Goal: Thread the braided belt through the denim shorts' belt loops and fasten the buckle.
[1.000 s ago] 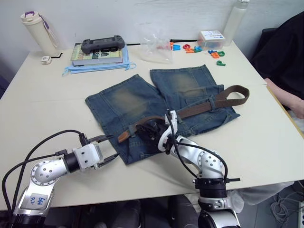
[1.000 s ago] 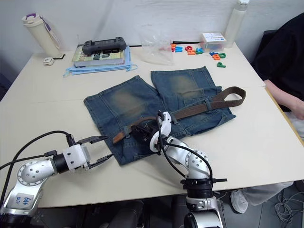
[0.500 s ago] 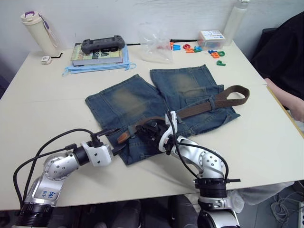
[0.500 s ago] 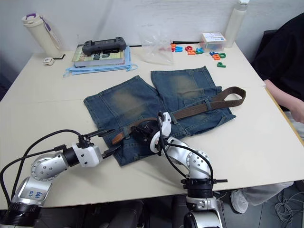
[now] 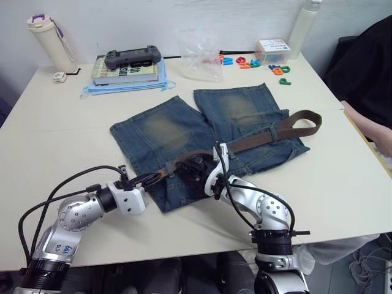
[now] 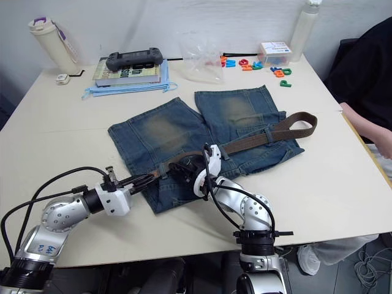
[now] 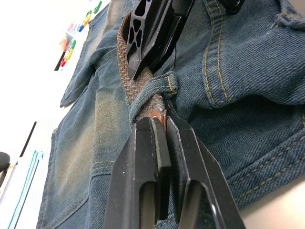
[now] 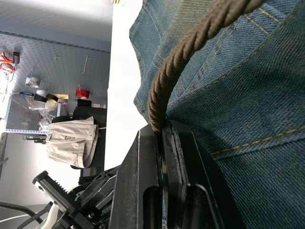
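Now: belt (image 5: 263, 139) lying across shorts (image 5: 202, 138) at the waistband, far end looped past the right edge, tan tip (image 7: 155, 114) poking out of a loop (image 7: 155, 90). Left gripper (image 7: 159, 125) pinched narrow on that tip, at the shorts' near left corner. Right gripper (image 5: 195, 170) clamped on the belt just beside it, over the denim. Shorts spread flat mid-bench (image 5: 73, 141). Books (image 5: 125, 70), game controller (image 5: 131, 57), plastic bag (image 5: 199, 58) and coloured letters (image 5: 263, 64) along the far edge, well apart.

bare table (image 5: 55, 135) along its left edge and near-right corner, shorts (image 5: 184, 131) across the middle, belt (image 5: 269, 136) looping off their right side, books (image 5: 125, 72), bottle (image 5: 50, 43) and toy letters (image 5: 257, 63) crowding the far edge, person's arm (image 5: 367, 125) at the right edge
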